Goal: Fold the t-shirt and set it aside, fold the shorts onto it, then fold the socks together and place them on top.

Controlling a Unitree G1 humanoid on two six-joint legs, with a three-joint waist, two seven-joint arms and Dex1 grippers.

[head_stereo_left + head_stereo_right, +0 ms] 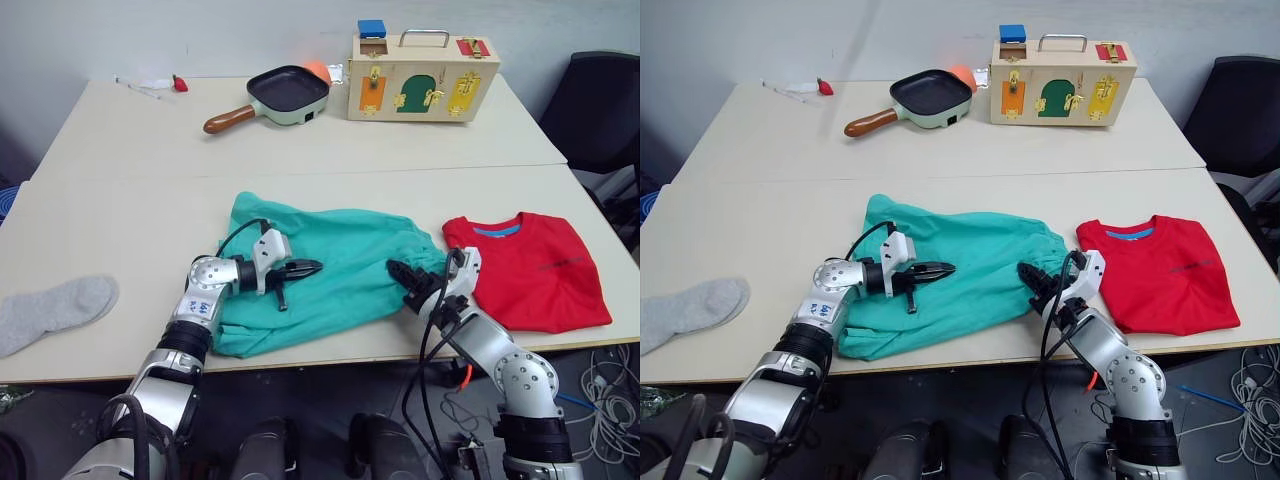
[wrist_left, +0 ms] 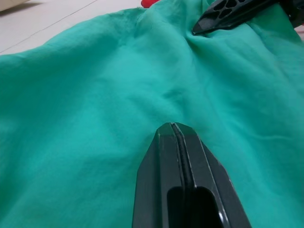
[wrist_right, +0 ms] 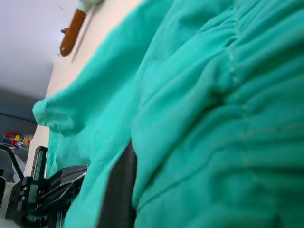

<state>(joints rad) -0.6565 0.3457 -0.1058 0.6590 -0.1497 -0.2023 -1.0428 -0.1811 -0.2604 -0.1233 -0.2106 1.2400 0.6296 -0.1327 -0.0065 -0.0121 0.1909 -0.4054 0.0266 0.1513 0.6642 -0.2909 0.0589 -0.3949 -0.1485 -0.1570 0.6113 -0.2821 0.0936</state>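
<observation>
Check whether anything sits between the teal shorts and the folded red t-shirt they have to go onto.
Nothing visible does. The teal-green fabric shorts lie directly beside the red cotton t-shirt, with bare table around them. The right gripper is at the shorts' edge nearest the t-shirt.

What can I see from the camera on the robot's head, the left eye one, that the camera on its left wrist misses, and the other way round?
The left eye view takes in the table: the folded red t-shirt, one grey sock, a frying pan, a wooden latch box, and the right gripper at the shorts' edge. The left wrist view gives a close look at the left gripper, fingers pressed together above the cloth. Both show the teal shorts.
</observation>
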